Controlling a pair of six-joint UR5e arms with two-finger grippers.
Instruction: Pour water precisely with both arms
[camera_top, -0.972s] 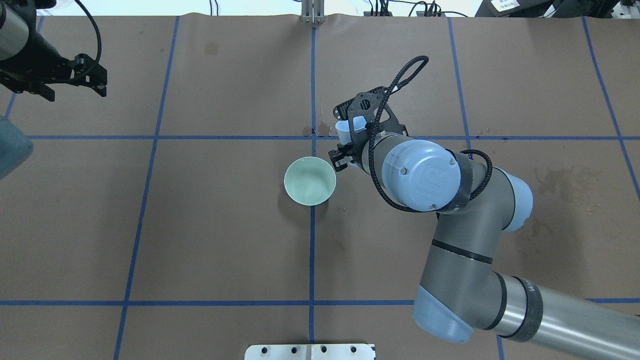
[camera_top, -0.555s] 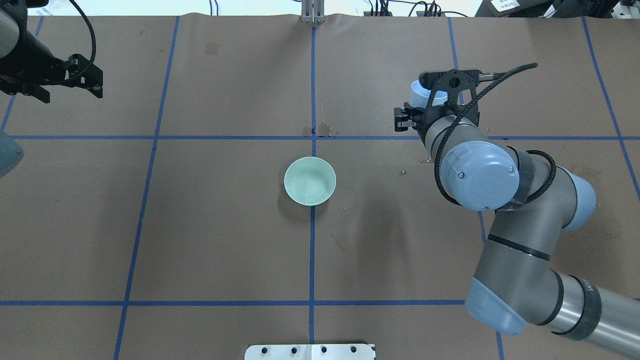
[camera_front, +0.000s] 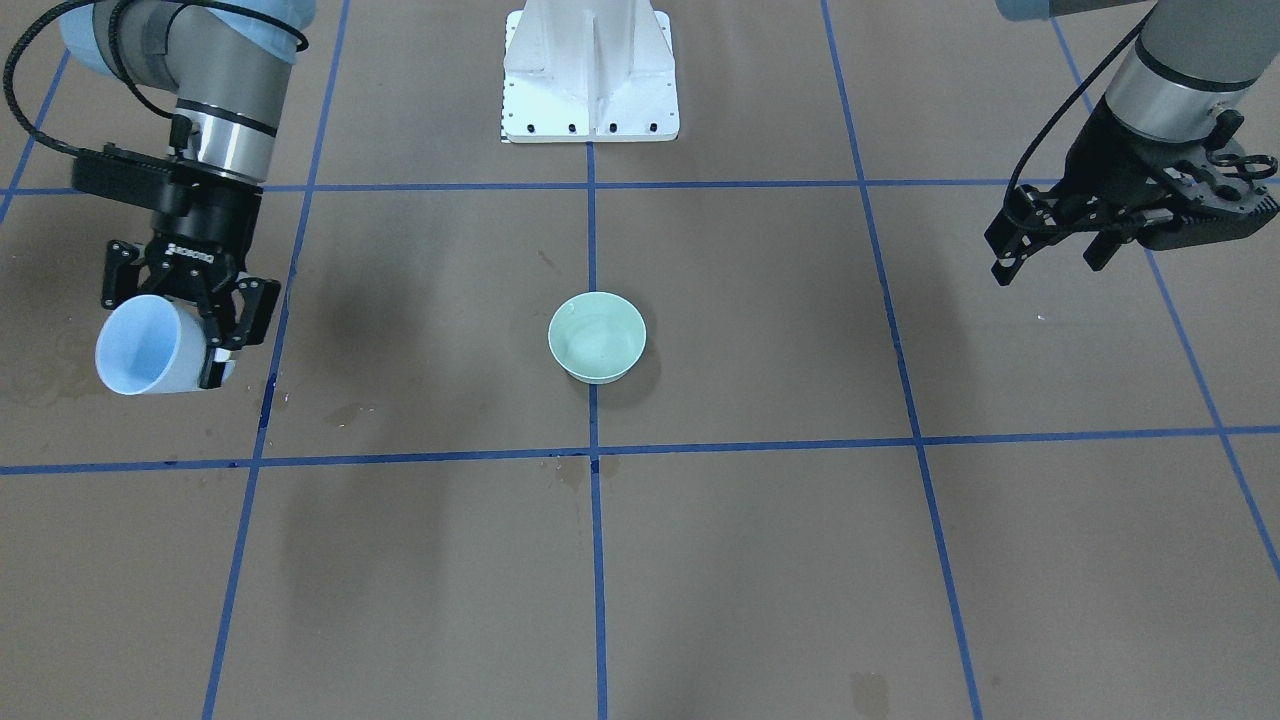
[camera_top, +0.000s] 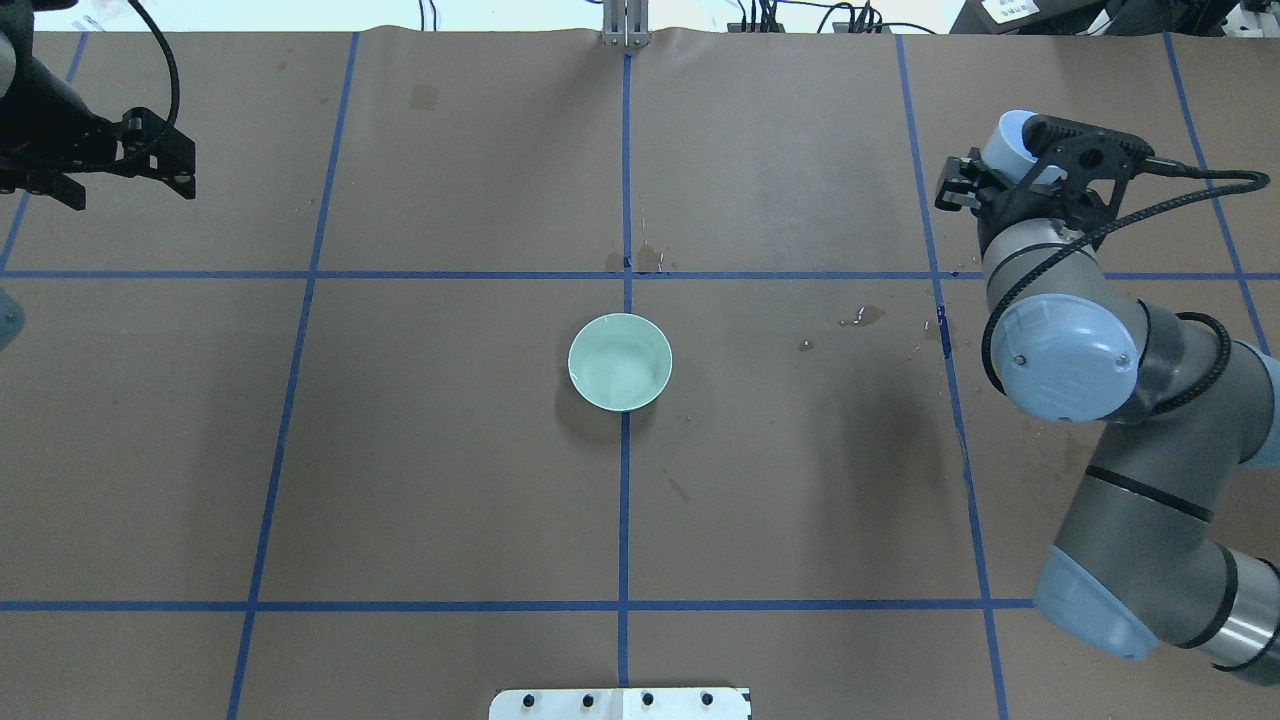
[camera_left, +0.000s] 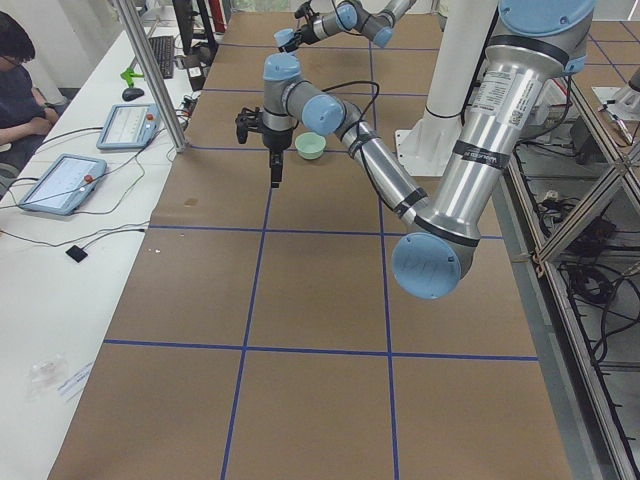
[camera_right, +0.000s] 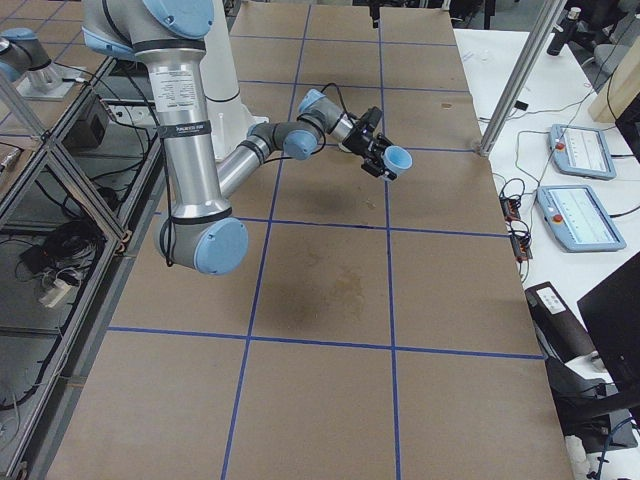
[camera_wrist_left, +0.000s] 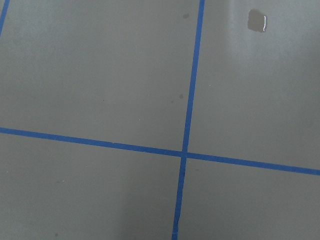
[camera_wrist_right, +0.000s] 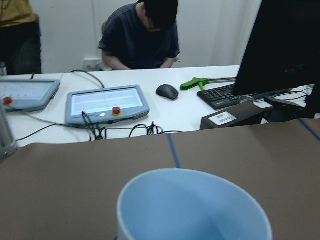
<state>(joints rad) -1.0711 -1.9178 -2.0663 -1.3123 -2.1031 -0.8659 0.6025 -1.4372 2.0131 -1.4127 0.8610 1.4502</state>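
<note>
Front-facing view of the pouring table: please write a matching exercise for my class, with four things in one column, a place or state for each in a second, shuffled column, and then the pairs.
Column one
1. green bowl
2. blue cup
3. left gripper
4. white base

Column two
A. open, holding nothing
B. clamped in the right gripper, above the table
C. at the table's edge on the robot's side
D. standing on the centre blue tape line

Pairs: 1-D, 2-B, 3-A, 4-C
</note>
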